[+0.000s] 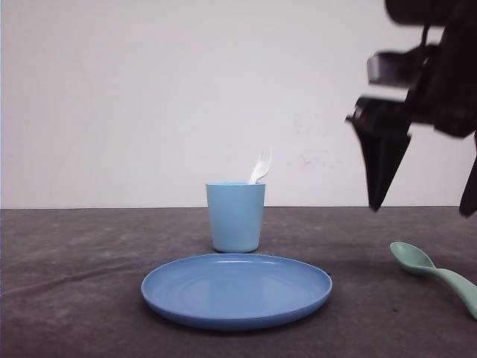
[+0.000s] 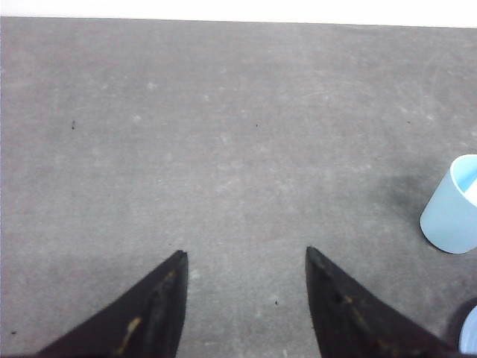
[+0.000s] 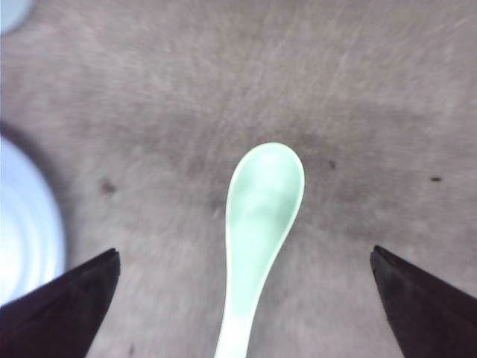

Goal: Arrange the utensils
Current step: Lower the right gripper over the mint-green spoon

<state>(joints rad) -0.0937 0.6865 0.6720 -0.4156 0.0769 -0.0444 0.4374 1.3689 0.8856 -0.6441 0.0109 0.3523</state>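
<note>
Left gripper (image 2: 246,313): spread apart with nothing between the jaws, hanging over bare grey table (image 2: 223,134); idle for this step.
Blue plate (image 1: 236,289): near centre of the table, with nothing on it.
Light blue cup (image 1: 235,216): just behind the plate, upright.
White fork (image 1: 261,165): already standing in the cup, tines up, leaning right.
Mint-green spoon (image 3: 257,224): lying flat on the table at the near right, well apart from the plate, bowl pointing left and handle running off to the right.
Right gripper (image 3: 246,298): released wide, raised above the spoon with the handle centred between the jaws.
Step in hand: likely picking up the spoon.
Doing it well: descend straight, close across the narrow handle rather than the bowl, and keep the fingertips just clear of the table.
</note>
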